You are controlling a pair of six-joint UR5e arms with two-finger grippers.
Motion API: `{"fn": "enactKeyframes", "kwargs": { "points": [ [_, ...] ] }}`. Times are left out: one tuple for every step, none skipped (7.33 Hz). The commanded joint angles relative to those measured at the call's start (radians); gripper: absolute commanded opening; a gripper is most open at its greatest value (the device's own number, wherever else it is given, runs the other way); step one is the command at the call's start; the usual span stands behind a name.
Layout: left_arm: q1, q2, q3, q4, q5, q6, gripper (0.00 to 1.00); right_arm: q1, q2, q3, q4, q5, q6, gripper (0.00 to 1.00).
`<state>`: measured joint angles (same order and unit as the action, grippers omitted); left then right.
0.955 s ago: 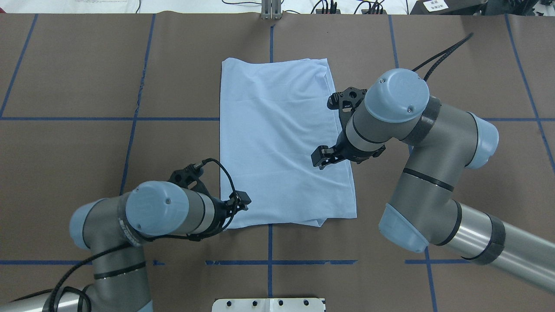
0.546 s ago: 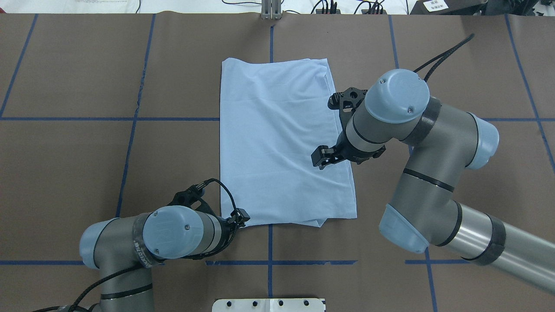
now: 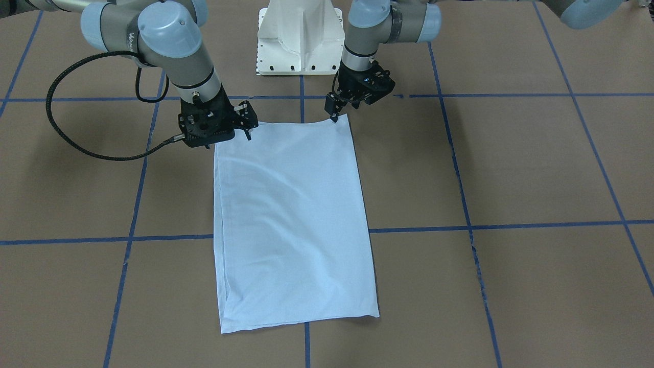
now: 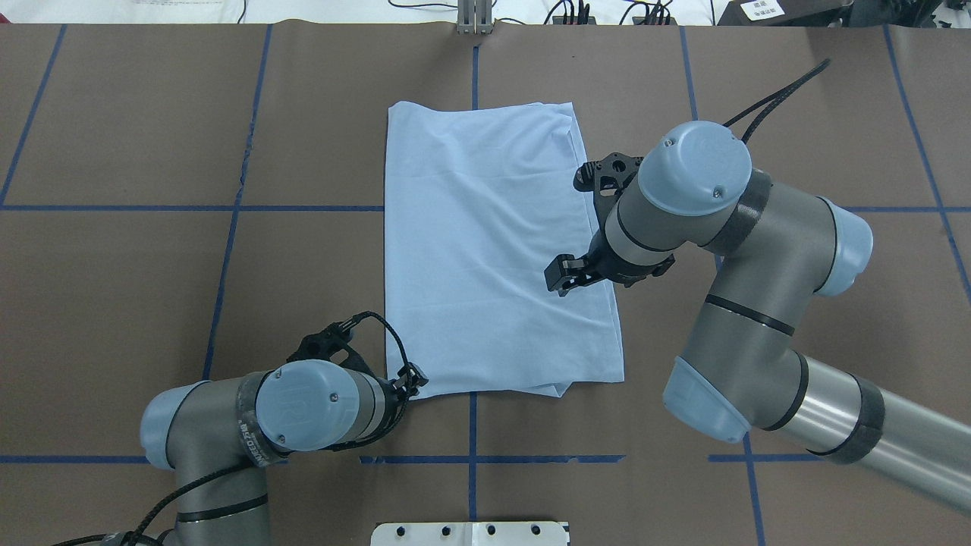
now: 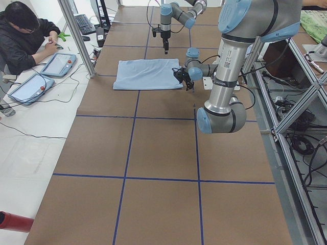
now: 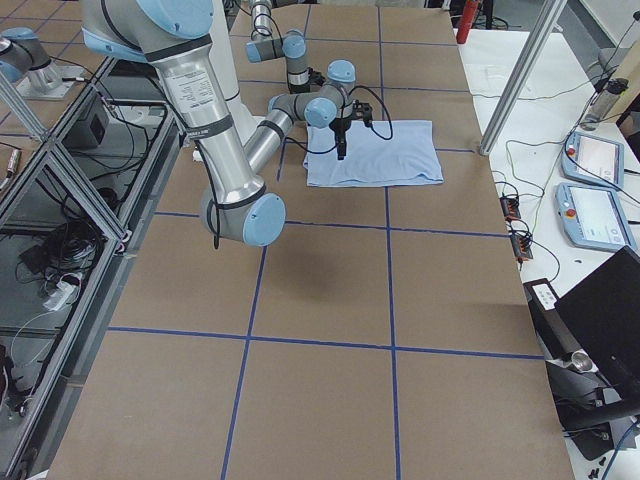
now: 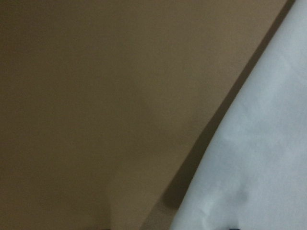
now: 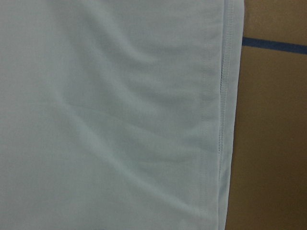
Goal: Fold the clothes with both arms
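T-shirt (image 4: pixel 493 250) lies flat on the desk (image 4: pixel 152 152), folded to a long rectangle. My left gripper (image 4: pixel 413 377) is down at its left hem-end corner and my right gripper (image 4: pixel 560 277) hovers over its right edge, likely readying the next fold. Apart or together? Apart for the left; I cannot tell for the right.

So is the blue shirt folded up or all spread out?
Folded. The T-shirt lies as a plain rectangle on the table, with no sleeves or neck showing and layered edges along one side.
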<state>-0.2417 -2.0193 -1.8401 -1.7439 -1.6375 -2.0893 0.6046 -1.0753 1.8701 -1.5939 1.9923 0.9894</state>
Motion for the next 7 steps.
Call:
{"fn": "enactKeyframes", "kwargs": {
  "points": [
    [-0.001, -0.002, 0.004, 0.003, 0.001, 0.002, 0.72, 0.001, -0.002, 0.0, 0.009, -0.001, 0.0, 1.0],
    [-0.002, -0.003, 0.005, 0.003, 0.002, 0.008, 0.68, 0.001, -0.002, 0.0, 0.009, -0.001, 0.0, 1.0],
    [-0.004, -0.003, 0.008, 0.001, 0.013, 0.015, 0.68, 0.003, -0.002, 0.0, 0.009, -0.001, 0.0, 1.0],
    [-0.004, -0.007, 0.008, 0.0, 0.027, 0.015, 0.67, 0.001, -0.006, 0.0, 0.011, -0.001, 0.0, 1.0],
    [-0.004, -0.009, 0.01, -0.003, 0.028, 0.015, 0.65, 0.003, -0.008, -0.002, 0.011, -0.001, 0.0, 1.0],
    [-0.004, -0.01, 0.01, -0.005, 0.028, 0.015, 0.64, 0.003, -0.011, -0.002, 0.011, -0.001, 0.0, 1.0],
    [-0.004, -0.01, 0.01, -0.006, 0.028, 0.017, 0.62, 0.003, -0.012, -0.002, 0.011, -0.001, 0.0, 1.0]
  ]
}}
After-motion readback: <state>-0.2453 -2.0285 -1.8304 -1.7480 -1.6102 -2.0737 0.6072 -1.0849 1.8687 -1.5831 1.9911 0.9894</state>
